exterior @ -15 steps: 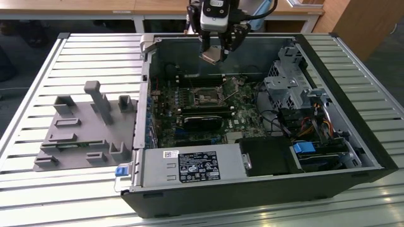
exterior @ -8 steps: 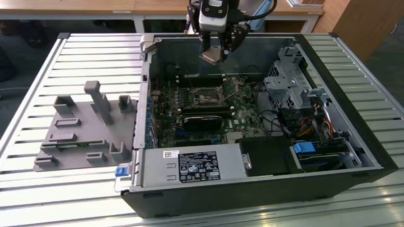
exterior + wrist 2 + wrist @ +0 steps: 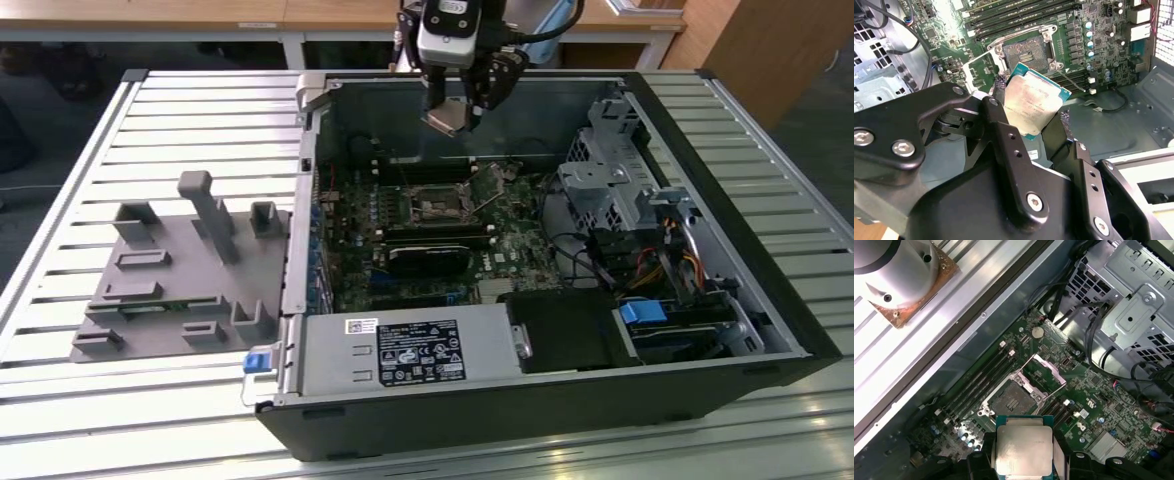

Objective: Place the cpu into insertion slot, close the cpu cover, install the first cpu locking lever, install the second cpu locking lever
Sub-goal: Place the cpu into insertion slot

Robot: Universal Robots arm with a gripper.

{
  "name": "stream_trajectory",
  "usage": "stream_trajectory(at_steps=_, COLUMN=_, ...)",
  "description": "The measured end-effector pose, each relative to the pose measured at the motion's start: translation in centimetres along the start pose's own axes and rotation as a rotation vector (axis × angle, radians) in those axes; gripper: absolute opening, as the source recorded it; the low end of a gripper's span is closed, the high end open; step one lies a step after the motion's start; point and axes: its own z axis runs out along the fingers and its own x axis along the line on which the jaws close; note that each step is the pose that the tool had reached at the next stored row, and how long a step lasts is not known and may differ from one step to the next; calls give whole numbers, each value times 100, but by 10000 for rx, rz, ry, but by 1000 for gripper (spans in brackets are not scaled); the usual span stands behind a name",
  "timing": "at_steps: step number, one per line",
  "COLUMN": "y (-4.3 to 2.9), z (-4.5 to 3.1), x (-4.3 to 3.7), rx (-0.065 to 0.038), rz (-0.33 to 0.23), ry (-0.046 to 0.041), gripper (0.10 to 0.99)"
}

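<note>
Claw point(image 3: 454, 112) is squeezed tight on the cpu point(image 3: 1035, 102), black fingers point(image 3: 1009, 145) pinching two opposite edges, so the chip sits tilted with its silver top showing in both wrist views. In the exterior view it hangs at about 12 o'clock over the open computer case point(image 3: 534, 405), well above the motherboard point(image 3: 400, 215) and touching nothing. The socket point(image 3: 1013, 402) is at 6 o'clock from the claw in that view, with no chip in it. The cpu cover point(image 3: 1048, 371) is flipped up along one side of the socket. Long black memory sticks point(image 3: 430, 238) run along both sides of the socket. A grey plastic jig point(image 3: 174, 270) lies at 9 o'clock from the case on the slatted table point(image 3: 134, 420).
</note>
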Motion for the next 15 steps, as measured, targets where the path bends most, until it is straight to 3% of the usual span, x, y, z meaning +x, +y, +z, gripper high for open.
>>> stream_trajectory(at_steps=15, y=5, z=7, x=6, rx=-10, rz=547, ry=-47, gripper=541)
